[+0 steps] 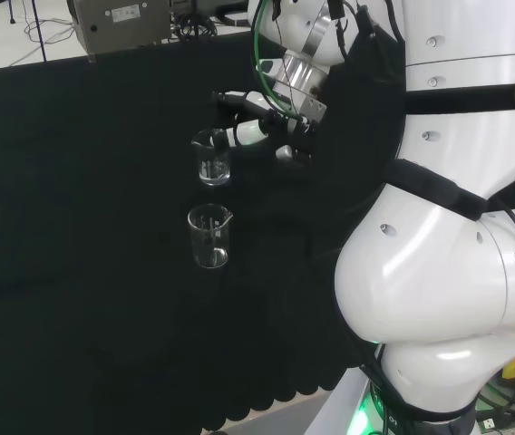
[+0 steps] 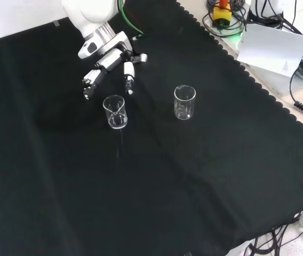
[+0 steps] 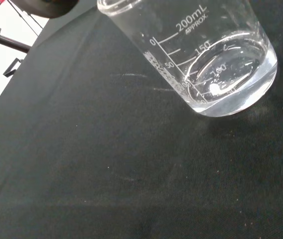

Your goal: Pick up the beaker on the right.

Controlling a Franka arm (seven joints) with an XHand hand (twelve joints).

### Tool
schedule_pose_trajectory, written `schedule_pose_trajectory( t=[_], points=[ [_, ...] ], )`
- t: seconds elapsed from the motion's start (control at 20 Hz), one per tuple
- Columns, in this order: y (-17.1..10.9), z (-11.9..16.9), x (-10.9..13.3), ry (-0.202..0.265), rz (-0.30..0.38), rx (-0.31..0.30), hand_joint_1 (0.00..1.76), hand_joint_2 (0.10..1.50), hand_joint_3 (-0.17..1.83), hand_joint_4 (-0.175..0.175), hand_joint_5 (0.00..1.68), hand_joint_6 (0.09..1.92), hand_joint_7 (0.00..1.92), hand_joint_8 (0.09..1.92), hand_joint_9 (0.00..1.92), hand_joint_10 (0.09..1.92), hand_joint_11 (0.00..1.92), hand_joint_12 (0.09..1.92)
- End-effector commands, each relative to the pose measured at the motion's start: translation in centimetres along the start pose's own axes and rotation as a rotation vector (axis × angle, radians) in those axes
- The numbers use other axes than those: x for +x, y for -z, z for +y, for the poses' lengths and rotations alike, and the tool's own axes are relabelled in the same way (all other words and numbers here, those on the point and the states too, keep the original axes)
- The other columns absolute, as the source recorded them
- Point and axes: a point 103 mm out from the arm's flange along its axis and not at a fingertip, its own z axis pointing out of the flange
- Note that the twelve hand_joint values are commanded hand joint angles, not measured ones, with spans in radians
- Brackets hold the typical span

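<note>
Cloth (image 2: 205,181), matte black with a scalloped edge, carries two clear cylindrical glass beakers: in the front view the right beaker (image 2: 184,102) stands alone, the left beaker (image 2: 114,111) just below the hand's (image 2: 109,63) spread, empty fingers.

The arm (image 2: 90,13) reached down from the top of the front view, its wrist (image 2: 102,42) angled toward the cloth. The hand (image 2: 110,66) hung below it with fingers (image 2: 93,79) spread and only slightly bent (none closed on anything). In the head view the hand (image 1: 257,127) pointed left from the white links (image 1: 457,181).
</note>
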Motion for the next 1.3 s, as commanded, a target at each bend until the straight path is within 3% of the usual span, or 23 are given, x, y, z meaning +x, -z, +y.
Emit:
schedule_pose_trajectory(
  t=[0.05,0.8,1.3],
  points=[
    [-1.0,-0.1,-0.6,0.001,0.026,-0.018,0.8,0.85,-0.17,-0.018,0.27,0.09,0.07,0.59,0.19,0.62,0.0,1.35],
    [-3.9,1.3,-2.2,0.01,0.106,-0.022,0.86,0.87,-0.17,-0.017,0.3,0.09,0.09,0.59,0.2,0.63,0.0,1.34],
    [-5.3,2.0,-2.2,0.015,0.177,-0.062,0.89,0.89,-0.17,-0.018,0.4,0.09,0.17,0.61,0.28,0.63,0.0,1.37]
  ],
)
